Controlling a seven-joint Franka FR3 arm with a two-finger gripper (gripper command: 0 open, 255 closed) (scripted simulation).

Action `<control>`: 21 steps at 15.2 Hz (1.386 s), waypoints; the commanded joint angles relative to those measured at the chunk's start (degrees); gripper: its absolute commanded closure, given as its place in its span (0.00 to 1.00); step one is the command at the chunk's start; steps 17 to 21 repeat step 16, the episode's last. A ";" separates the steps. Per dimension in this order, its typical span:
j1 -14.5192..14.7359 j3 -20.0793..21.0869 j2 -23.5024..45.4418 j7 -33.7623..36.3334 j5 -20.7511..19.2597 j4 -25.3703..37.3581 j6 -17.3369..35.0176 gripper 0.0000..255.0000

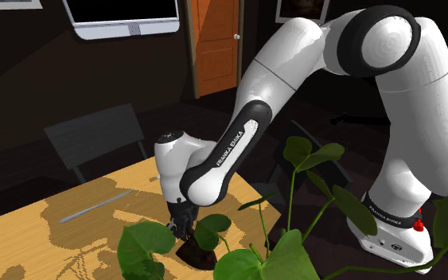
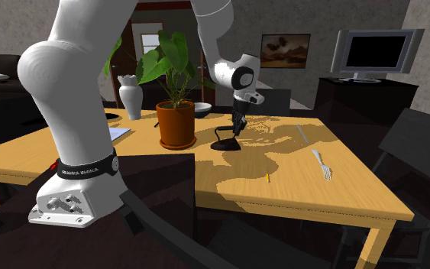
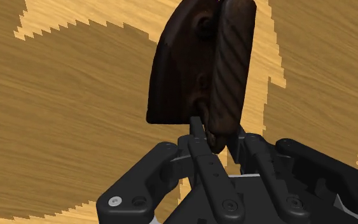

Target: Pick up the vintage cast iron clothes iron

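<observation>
Arm (image 1: pixel 294 71) folded over, gripper (image 1: pixel 184 227) down on the iron (image 1: pixel 196 253).
From its base the white arm rises, bends at the dark elbow and slopes down toward the iron. The wrist turns the black gripper nearly straight down above the iron. In the wrist view, the two fingers (image 3: pixel 198 137) stand close together and clasp the iron's ribbed handle between them.

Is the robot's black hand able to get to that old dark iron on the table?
Probably yes. The gripper is right at the handle of the iron, nothing stands between them, and the potted plant sits off to one side.
</observation>
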 commanded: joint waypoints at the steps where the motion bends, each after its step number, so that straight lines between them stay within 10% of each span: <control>1: -0.18 0.25 -0.92 -0.03 0.24 -0.16 -0.77 1.00; 21: -1.77 2.17 -8.63 -0.49 2.55 -0.34 -8.11 1.00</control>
